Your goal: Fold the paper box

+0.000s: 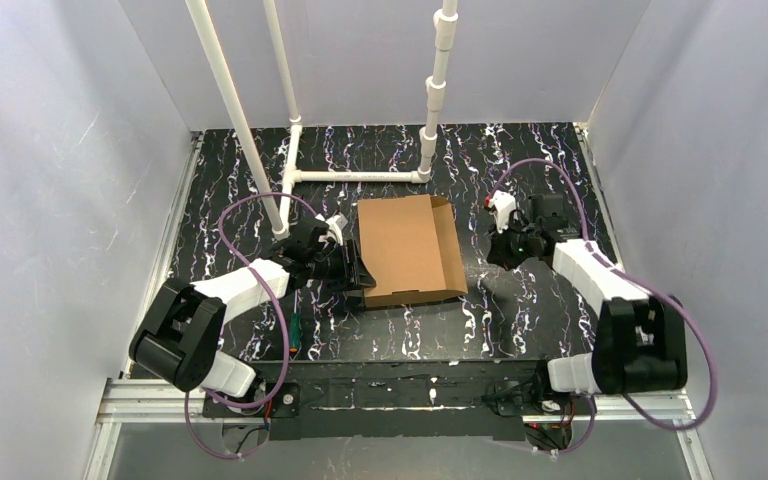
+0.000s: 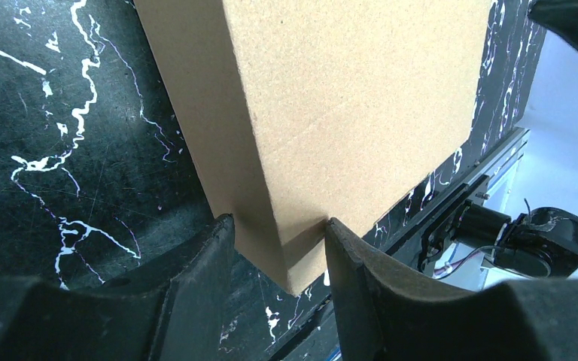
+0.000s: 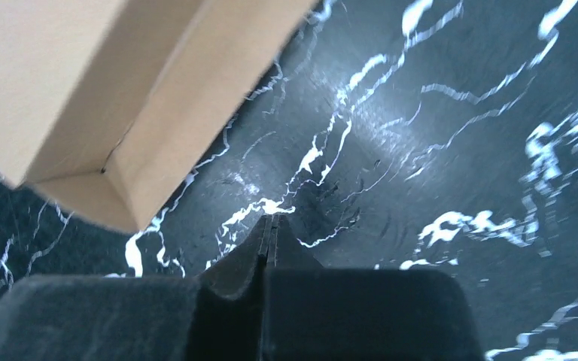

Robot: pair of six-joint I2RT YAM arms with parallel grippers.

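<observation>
The left gripper (image 2: 278, 244) stands about half open. Its two fingers (image 2: 211, 263) press on both sides of the near left corner of the paper box (image 2: 361, 98), so it has hold of the cardboard there. The right gripper (image 3: 269, 229) is fully closed, finger against finger, with nothing between them. It hangs over the bare table (image 3: 436, 150), near another corner of the paper box but apart from it. The paper box lies in the middle of the black, white-veined table, between the two grippers, with a low wall standing up along its right edge. Behind it, a white pipe frame (image 1: 360, 176) rests on the table.
</observation>
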